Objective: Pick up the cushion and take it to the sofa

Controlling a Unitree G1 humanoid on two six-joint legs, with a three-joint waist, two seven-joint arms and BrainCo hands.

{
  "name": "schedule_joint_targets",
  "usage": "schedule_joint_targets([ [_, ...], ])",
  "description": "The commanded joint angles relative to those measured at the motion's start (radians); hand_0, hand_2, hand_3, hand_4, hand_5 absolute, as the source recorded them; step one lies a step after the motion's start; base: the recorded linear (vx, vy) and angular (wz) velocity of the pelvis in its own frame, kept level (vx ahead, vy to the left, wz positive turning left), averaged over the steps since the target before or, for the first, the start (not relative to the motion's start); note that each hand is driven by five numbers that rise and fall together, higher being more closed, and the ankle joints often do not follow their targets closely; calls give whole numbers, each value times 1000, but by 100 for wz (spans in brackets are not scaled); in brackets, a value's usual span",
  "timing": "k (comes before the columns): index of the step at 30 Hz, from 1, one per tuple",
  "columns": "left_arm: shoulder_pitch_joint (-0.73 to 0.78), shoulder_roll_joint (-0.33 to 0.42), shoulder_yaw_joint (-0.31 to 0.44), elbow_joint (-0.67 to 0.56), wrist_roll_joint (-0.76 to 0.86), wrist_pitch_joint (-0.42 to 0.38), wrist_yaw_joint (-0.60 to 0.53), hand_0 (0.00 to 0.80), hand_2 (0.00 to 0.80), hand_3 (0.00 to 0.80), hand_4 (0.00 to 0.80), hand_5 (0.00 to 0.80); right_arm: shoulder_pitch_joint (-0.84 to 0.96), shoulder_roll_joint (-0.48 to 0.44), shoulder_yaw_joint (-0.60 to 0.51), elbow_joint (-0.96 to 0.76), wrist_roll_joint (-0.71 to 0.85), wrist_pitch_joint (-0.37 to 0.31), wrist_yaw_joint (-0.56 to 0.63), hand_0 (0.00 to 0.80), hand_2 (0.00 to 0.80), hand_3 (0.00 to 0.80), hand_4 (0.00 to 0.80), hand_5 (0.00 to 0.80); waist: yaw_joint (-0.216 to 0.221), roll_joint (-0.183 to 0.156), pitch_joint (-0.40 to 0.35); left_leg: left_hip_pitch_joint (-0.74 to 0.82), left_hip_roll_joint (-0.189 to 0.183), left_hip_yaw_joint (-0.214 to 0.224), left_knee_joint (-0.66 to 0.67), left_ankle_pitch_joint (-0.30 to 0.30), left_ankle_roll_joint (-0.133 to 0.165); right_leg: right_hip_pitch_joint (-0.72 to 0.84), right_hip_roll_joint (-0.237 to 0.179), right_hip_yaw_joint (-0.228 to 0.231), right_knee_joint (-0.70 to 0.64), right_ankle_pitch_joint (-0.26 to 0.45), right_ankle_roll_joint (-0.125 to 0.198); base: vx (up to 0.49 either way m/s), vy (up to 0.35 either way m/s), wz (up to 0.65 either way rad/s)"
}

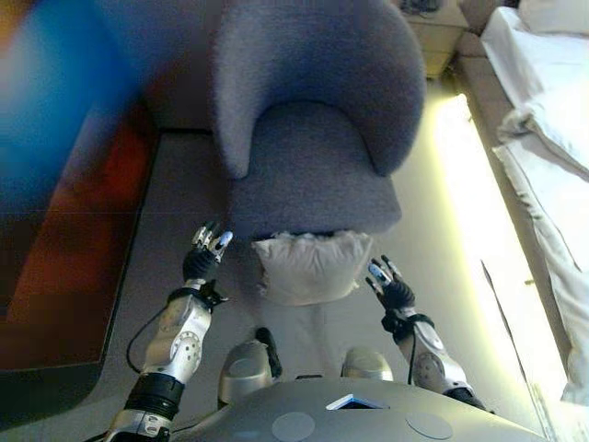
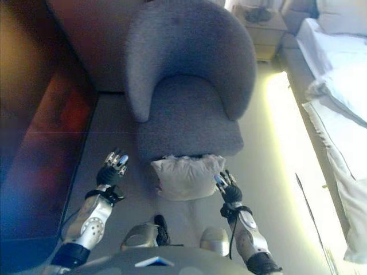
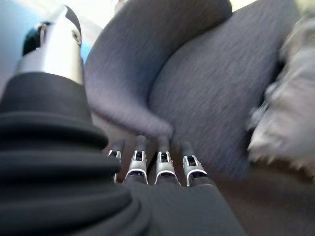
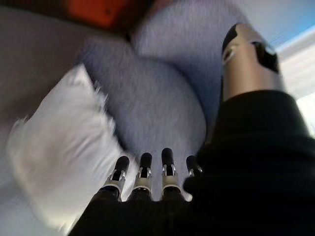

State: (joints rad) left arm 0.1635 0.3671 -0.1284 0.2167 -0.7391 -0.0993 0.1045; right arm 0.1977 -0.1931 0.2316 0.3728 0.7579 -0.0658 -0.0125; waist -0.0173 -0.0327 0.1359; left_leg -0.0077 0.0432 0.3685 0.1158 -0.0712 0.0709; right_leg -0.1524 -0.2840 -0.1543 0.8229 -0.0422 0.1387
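Flanking one cushion [image 1: 308,267]: left hand [image 1: 204,253], right hand [image 1: 390,285], open.

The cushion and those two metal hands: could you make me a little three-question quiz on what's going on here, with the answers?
1. True or false: the cushion lies on the seat of the grey armchair.
2. Which hand is holding the cushion? A) left hand B) right hand C) neither
3. Fill in: the cushion sits on the floor, between the two hands and against the front of the ____.

Key
1. False. It is on the floor at the foot of the chair.
2. C. Both hands are open, one on each side of the cushion, fingers straight.
3. Armchair.
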Motion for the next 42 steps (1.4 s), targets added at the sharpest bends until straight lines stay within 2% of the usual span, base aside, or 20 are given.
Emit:
schedule_joint_targets([
  [1, 21, 35, 0, -51, 10, -18, -35, 0, 0, 0, 0, 0, 44, -1, -2, -17, -12, -46, -6, 0, 0, 0, 0, 0, -46, -20, -58, -25, 0, -49, -31, -4, -22, 0, 4, -25, -312, 131, 37, 150, -229, 34],
  [2, 21, 38, 4, -52, 0, -23, -33, 0, 0, 0, 0, 0, 49, -4, -5, -22, -10, -47, 1, 0, 0, 0, 0, 0, -48, -25, -51, -29, 8, -49, -24, 8, -25, 2, 0, -37, -413, 193, 35, 160, -264, 39],
  [3, 27, 40, 3, -60, -9, -30, -24, 0, 0, 0, 0, 0, 54, -12, -3, -35, -6, -46, -1, 0, 0, 0, 0, 0, -55, -41, -43, -18, 5, -61, -15, -7, -37, -5, -14, -19, -503, 250, 57, 144, -230, 39],
  [5, 49, 38, -3, -57, -13, -49, -20, 0, 0, 0, 0, 0, 52, -22, -12, -38, 3, -46, 0, 0, 0, 0, 0, 0, -67, -62, -37, -7, 13, -82, 10, -36, -58, -13, -29, 36, -623, 300, 84, 186, -198, 33],
  [7, 63, 33, -9, -49, -16, -65, -39, 0, 0, 0, 0, 0, 37, -27, -17, -33, 29, -48, 6, 0, 0, 0, 0, 0, -70, -79, -44, -4, 15, -97, 22, -53, -72, -20, -46, 64, -700, 346, 105, 167, -156, 19],
  [12, 103, 27, -4, -69, 2, -68, -76, 0, 0, 0, 0, 0, 4, -18, -51, 11, 45, -21, 19, 0, 0, 0, 0, 0, -56, -85, -56, 16, 39, -96, 34, -74, -82, 2, -69, 54, -716, 354, 114, 180, -100, 7],
  [18, 116, 34, 23, -72, 0, -65, -64, 0, 0, 0, 0, 0, 9, -14, -30, 10, 23, -20, 46, 0, 0, 0, 0, 0, -41, -76, -73, 6, 76, -111, 75, -83, -94, 51, -76, 40, -683, 275, 94, 169, -129, 1],
  [20, 119, 30, 29, -64, -3, -64, -61, 0, 0, 0, 0, 0, -5, -21, -17, 9, 24, -10, 41, 0, 0, 0, 0, 0, -35, -67, -82, 9, 101, -120, 82, -74, -110, 80, -52, 32, -701, 201, 81, 213, -227, -4],
  [24, 125, 20, 29, -67, -22, -54, -45, 0, 0, 0, 0, 0, -6, -43, 1, -21, -5, 17, 34, 0, 0, 0, 0, 0, -45, -53, -90, 12, 149, -143, 105, -58, -137, 100, 16, 65, -693, 82, 59, 172, -203, 3],
  [25, 128, 17, 31, -74, -31, -49, -43, 0, 0, 0, 0, 0, 2, -54, 5, -38, -20, 24, 33, 0, 0, 0, 0, 0, -49, -48, -90, 12, 166, -146, 111, -30, -147, 102, 34, 64, -686, 61, 48, 156, -251, 5],
  [26, 132, 13, 32, -84, -45, -45, -44, 0, 0, 0, 0, 0, 13, -71, 12, -54, -36, 24, 35, 0, 0, 0, 0, 0, -51, -44, -89, 7, 189, -156, 126, 22, -164, 108, 58, 65, -686, 46, 30, 125, -236, 6],
  [29, 134, -2, 12, -96, -53, -45, -42, 0, 0, 0, 0, 0, 18, -95, 24, -61, -41, 16, 48, 0, 0, 0, 0, 0, -53, -38, -87, -9, 224, -187, 160, 101, -192, 125, 103, 62, -707, 31, -9, 98, -255, -3],
  [31, 131, -13, -4, -94, -49, -49, -36, 0, 0, 0, 0, 0, 12, -105, 29, -62, -48, 16, 51, 0, 0, 0, 0, 0, -55, -36, -84, -17, 239, -207, 186, 131, -202, 126, 127, 67, -714, 25, -30, 56, -234, 4],
  [33, 124, -26, -31, -94, -42, -61, -18, 0, 0, 0, 0, 0, -1, -116, 42, -65, -48, 19, 54, 0, 0, 0, 0, 0, -55, -39, -77, -42, 254, -237, 258, 173, -212, 127, 150, 79, -723, 19, -57, 29, -211, -4],
  [35, 125, -31, -47, -97, -44, -68, -2, 0, 0, 0, 0, 0, -8, -125, 47, -63, -58, 23, 58, 0, 0, 0, 0, 0, -52, -45, -67, -86, 261, -270, 361, 209, -215, 132, 168, 89, -731, 20, -83, 27, -197, -19],
  [37, 127, -33, -50, -97, -55, -67, 7, 0, 0, 0, 0, 0, -14, -131, 51, -61, -66, 30, 56, 0, 0, 0, 0, 0, -44, -49, -57, -149, 254, -309, 438, 226, -204, 143, 180, 99, -733, 20, -99, 42, -135, -27],
  [38, 132, -34, -48, -98, -60, -68, 9, 0, 0, 0, 0, 0, -17, -132, 52, -59, -65, 30, 57, 0, 0, 0, 0, 0, -39, -45, -52, -161, 256, -319, 413, 236, -201, 149, 191, 106, -733, 14, -101, 65, -39, -22],
  [40, 141, -34, -44, -106, -64, -67, 14, 0, 0, 0, 0, 0, -15, -131, 51, -57, -63, 26, 66, 0, 0, 0, 0, 0, -33, -27, -48, -132, 259, -324, 279, 255, -201, 155, 210, 113, -732, -1, -94, 78, 39, -28],
  [42, 145, -34, -37, -110, -68, -66, 15, 0, 0, 0, 0, 0, -9, -130, 48, -58, -68, 17, 73, 0, 0, 0, 0, 0, -21, -4, -44, -116, 245, -348, 124, 277, -210, 162, 219, 117, -730, -20, -84, 66, 93, -44],
])
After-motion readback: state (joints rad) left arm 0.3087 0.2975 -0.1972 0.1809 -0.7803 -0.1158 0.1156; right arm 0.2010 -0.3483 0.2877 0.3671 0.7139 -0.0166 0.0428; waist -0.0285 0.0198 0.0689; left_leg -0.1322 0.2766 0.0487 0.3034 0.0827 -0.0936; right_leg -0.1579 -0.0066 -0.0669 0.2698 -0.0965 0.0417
